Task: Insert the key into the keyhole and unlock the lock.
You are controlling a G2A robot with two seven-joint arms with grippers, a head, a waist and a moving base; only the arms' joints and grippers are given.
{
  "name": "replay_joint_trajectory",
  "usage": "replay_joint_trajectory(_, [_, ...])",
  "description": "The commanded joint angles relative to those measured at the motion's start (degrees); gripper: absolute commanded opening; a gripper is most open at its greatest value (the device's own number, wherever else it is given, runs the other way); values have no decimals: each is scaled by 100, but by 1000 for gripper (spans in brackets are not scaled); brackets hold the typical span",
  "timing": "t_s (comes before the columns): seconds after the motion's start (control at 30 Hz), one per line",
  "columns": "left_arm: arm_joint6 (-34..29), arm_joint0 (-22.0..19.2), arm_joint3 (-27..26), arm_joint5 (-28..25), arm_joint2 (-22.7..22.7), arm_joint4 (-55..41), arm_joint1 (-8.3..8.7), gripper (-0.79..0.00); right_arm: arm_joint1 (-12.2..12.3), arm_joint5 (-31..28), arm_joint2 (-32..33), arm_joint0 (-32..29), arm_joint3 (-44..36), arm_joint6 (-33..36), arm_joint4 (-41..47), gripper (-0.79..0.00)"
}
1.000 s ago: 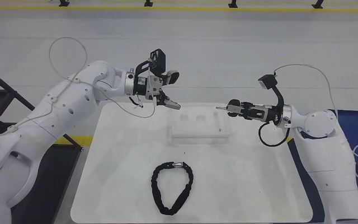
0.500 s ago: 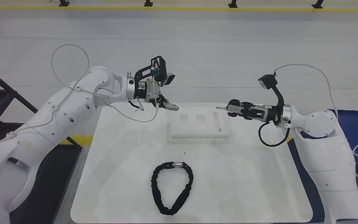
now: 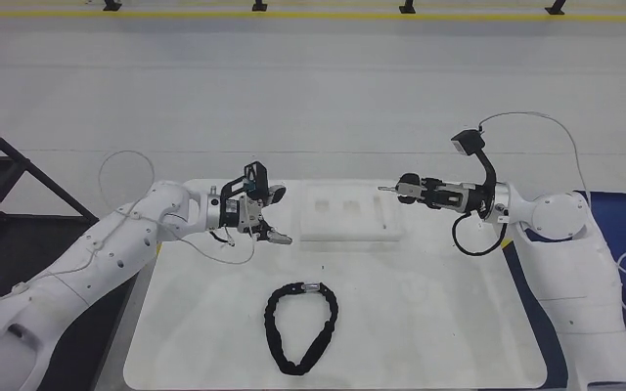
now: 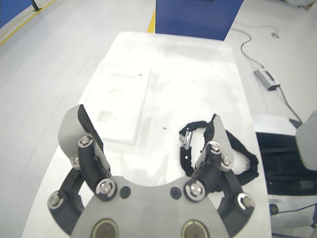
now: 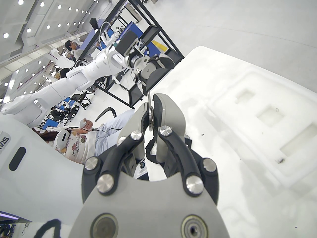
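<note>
Surface [image 3: 440, 323] under my arms is a white slab with rounded corners, set on a pale floor [image 3: 391, 88] with a yellow line [image 3: 323, 14] running along its far side. A white foam tray [image 3: 349, 223] with shallow square pockets lies toward the far edge. The lock [image 3: 300, 327], a loop of chain in a black fabric sleeve joined by a small metal body, lies flat on the near half, apart from the tray. My left end effector [image 4: 148, 117] hangs over the left part of the slab, near the tray's left end, fingers spread wide with nothing between them. My right end effector [image 5: 151, 106] is above the tray's right end, clamped on the key [image 3: 386, 188], whose blade sticks out past the fingertips toward my left arm. Off the surface's right end stand a blue cabinet [image 4: 198, 6] and a grey power strip [image 4: 267, 79] on the floor; beyond the left end, a black frame rack [image 5: 148, 40].
</note>
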Motion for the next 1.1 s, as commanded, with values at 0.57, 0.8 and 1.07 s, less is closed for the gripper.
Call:
replay_joint_trajectory(0.57, [445, 605, 157, -349, 303, 2338, -653, 0, 0, 0, 0, 0, 0, 0, 0, -785])
replay_joint_trajectory(0.8, [452, 606, 500, -420, 375, 2594, -963, 0, 0, 0, 0, 0, 0, 0, 0, -785])
replay_joint_trajectory(1.07, [452, 606, 500, -420, 375, 2594, -963, 0, 0, 0, 0, 0, 0, 0, 0, -785])
